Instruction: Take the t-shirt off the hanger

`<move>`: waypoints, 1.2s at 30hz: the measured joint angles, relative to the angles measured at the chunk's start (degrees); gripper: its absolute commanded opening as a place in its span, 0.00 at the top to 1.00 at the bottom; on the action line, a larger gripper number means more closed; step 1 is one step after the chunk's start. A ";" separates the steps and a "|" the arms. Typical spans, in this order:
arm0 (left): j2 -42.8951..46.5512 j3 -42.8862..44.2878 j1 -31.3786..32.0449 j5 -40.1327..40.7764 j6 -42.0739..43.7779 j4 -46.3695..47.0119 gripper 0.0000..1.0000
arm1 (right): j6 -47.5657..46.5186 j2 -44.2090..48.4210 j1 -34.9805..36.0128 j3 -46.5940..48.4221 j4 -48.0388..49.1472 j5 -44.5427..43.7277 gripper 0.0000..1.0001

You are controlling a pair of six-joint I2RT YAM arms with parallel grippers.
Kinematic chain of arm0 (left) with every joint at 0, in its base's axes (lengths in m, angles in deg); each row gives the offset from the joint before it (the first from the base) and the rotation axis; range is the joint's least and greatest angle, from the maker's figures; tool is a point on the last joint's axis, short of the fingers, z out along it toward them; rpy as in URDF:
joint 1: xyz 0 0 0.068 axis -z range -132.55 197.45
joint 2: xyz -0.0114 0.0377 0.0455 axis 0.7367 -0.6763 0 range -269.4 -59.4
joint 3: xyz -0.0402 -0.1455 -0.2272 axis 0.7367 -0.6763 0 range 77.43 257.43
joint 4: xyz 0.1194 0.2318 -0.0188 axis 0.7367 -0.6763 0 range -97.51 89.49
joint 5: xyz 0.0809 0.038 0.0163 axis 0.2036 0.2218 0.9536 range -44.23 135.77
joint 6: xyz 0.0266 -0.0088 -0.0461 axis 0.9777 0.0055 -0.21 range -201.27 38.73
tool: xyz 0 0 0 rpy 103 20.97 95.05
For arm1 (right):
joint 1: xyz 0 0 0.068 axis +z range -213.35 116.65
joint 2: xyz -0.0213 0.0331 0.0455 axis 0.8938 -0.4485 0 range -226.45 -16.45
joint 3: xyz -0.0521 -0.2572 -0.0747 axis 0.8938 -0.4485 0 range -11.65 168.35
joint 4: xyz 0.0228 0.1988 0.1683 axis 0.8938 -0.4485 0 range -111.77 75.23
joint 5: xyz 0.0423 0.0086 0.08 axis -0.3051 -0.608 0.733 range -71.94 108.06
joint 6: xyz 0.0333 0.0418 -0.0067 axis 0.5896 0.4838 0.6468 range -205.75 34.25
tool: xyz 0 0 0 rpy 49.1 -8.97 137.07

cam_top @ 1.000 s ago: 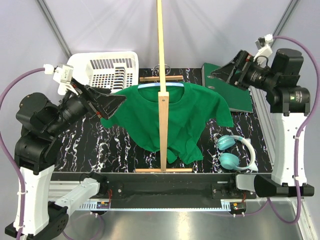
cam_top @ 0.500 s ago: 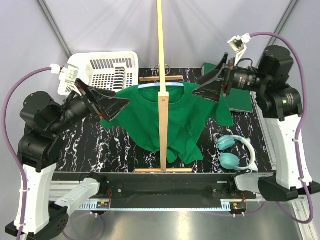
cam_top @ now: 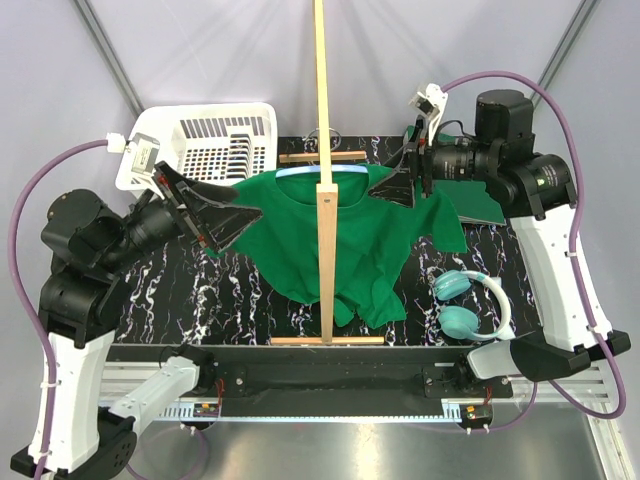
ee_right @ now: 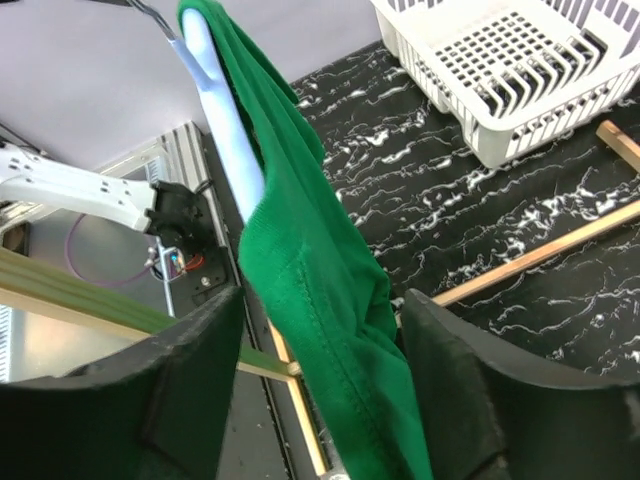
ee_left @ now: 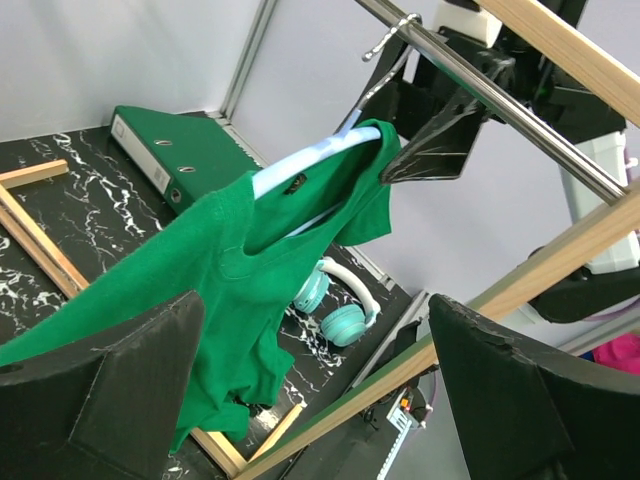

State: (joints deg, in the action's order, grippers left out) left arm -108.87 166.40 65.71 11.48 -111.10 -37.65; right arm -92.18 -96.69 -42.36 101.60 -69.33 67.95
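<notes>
At the left of the tabletop (cam_top: 200,290), the left gripper (cam_top: 235,210) hovers spread wide, just beside a sleeve of the t-shirt (cam_top: 290,230). The t-shirt hangs mid-scene on the hanger (ee_left: 305,162), by the wooden stand (cam_top: 327,260). Over on the right, the right gripper (cam_top: 385,185) straddles its shoulder, jaws apart; contact can't be made out.

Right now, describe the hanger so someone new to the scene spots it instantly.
Find the tall wooden stand in the middle of the black marbled table; a dark green t-shirt hangs on it. The hanger is the thin light-blue curved bar showing at the shirt's neckline. Unlike the teal headphones lying on the table, it hangs up inside the shirt.
</notes>
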 measured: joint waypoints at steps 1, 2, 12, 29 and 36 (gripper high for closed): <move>0.20 -0.31 0.00 -0.26 -0.15 0.31 0.01 | -0.83 0.00 0.20 -0.17 -0.37 -0.39 0.36; 0.37 -0.66 0.00 -0.59 -0.31 0.70 0.01 | -1.57 0.04 0.35 -0.48 -0.61 -0.81 0.37; 0.74 -1.40 0.00 -2.99 -2.08 1.81 0.01 | -4.35 0.74 0.61 -3.61 -0.79 -2.40 0.52; 1.62 -2.12 0.00 -3.96 -9.29 2.84 0.02 | 3.39 5.14 1.05 -14.16 13.38 2.51 1.00; 3.23 -2.75 0.00 0.87 -11.65 3.04 0.04 | 14.53 5.49 1.07 -16.17 18.82 5.40 1.00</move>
State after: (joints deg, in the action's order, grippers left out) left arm -105.64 163.65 65.71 12.36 -122.75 -34.62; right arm -77.65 -91.21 -41.29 85.43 -50.52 73.34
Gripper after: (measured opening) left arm 0.978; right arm 0.225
